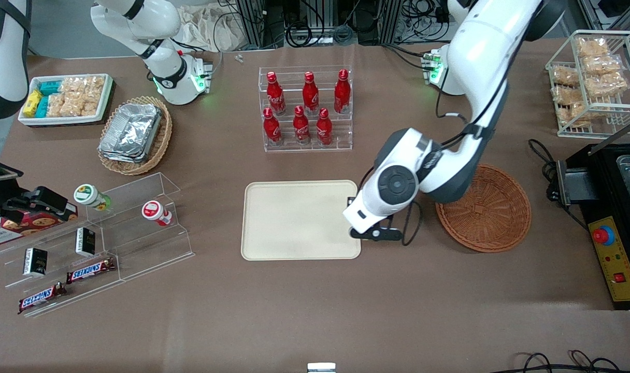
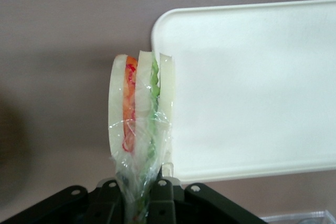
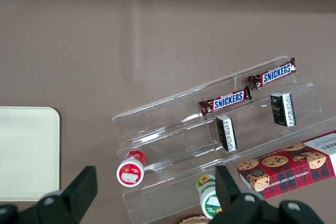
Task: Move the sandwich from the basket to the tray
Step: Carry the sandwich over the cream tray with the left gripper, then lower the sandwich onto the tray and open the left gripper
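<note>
My gripper hangs over the brown table at the edge of the tray that faces the basket, in the strip between those 2 things. Its fingers are pinched together on the wrapped end of the sandwich, and in my wrist view the wedge stands out from them with its cut face toward the camera: 3 pale bread slices, an orange-red layer between one pair and a green layer between the other, all under clear wrap that bunches where I grip it. The sandwich is held in the air, partly over the tray's rounded corner and partly over bare tabletop; I cannot tell how high above the surface it is. From the front my own wrist hides the sandwich entirely. The tray is flat and cream-beige with nothing on it, and the round reddish-brown basket sits just beside my forearm toward my end of the table with no sandwich in it. Farther from the front camera than the tray stands a clear rack with 6 red bottles. Toward the parked arm's end are a clear stepped stand with Snickers bars and an oval wicker basket of foil containers.
</note>
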Controlling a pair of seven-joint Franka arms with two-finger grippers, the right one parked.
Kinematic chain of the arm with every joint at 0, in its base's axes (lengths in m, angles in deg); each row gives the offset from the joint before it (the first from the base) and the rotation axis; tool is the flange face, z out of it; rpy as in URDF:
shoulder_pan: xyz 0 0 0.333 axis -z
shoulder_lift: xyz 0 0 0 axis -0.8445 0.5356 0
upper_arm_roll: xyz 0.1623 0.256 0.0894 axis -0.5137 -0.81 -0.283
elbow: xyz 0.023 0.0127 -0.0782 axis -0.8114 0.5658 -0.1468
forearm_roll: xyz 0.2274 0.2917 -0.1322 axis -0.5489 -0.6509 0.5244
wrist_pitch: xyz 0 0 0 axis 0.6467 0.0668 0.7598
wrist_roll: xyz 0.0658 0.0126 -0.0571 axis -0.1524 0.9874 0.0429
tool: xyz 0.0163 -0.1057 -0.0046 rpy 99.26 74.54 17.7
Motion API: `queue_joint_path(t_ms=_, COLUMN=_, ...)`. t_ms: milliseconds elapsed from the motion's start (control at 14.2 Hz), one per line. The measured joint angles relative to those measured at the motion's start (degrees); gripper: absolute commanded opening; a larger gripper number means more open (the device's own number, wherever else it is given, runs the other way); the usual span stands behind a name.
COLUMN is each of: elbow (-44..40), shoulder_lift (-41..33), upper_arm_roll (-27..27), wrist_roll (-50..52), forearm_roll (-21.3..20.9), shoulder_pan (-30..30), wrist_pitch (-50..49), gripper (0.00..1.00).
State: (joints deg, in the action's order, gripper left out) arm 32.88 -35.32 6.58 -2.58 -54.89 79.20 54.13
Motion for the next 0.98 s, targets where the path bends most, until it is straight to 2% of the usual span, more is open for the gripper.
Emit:
queue_joint_path(t_ms=140, elbow=-0.1, shoulder_lift=2.8, upper_arm_roll=0.0, wrist_roll=2.2, forearm_roll=-1.5, shoulder_pan=1.6, wrist_pitch=1.9, gripper=0.0)
queue_joint_path(t_ms=491, elbow=-0.1, shoulder_lift=6.5, upper_arm_roll=0.0, wrist_roll=3.2, forearm_roll=-1.8, shoulder_pan=3.8, wrist_pitch=5.0, gripper=0.0)
queue_joint_path(t_ms=561, elbow=-0.1, shoulder_lift=6.8, upper_arm_roll=0.0, wrist_roll=3.5, forearm_roll=-1.9, shoulder_pan=4.0, wrist_pitch=5.5, gripper=0.1)
queue_joint_path(t_ms=632, elbow=-0.2, shoulder_lift=7.0, upper_arm_roll=0.0, wrist_roll=3.6, forearm_roll=-1.9, shoulder_pan=4.0, wrist_pitch=5.6, gripper=0.35)
queue_joint_path(t_ms=702, elbow=-0.2, shoulder_lift=7.2, upper_arm_roll=0.0, wrist_roll=3.8, forearm_roll=-1.9, shoulder_pan=4.0, wrist_pitch=5.6, gripper=0.84)
queue_joint_path(t_ms=772, elbow=-0.3, shoulder_lift=7.3, upper_arm_roll=0.0, wrist_roll=4.5, forearm_roll=-1.9, shoulder_pan=4.0, wrist_pitch=5.6, gripper=1.0)
queue_joint_path(t_ms=982, elbow=-0.3, shoulder_lift=7.4, upper_arm_roll=-0.1, wrist_roll=6.6, forearm_roll=-3.3, shoulder_pan=4.0, wrist_pitch=5.8, gripper=1.0)
